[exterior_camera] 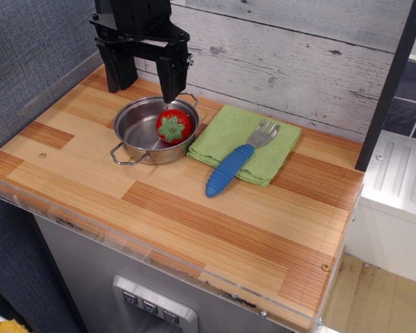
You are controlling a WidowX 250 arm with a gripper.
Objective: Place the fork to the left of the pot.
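The tool [147, 83] hangs above the far rim of the pot [135, 128], its two dark fingers spread wide with nothing between them. The fork [234, 163] lies to the right of the pot, tines resting on a green cloth [225, 135], blue handle running off the cloth's near edge onto the bench [194, 229]. A red strawberry toy [173, 126] sits inside the pot. To my eye the reach has not begun. The arm should travel right, turn its fingers across the ribbed handle, and pinch mid-handle, clear of the cloth. The bare wood left of the pot looks roomy enough for setting it down.
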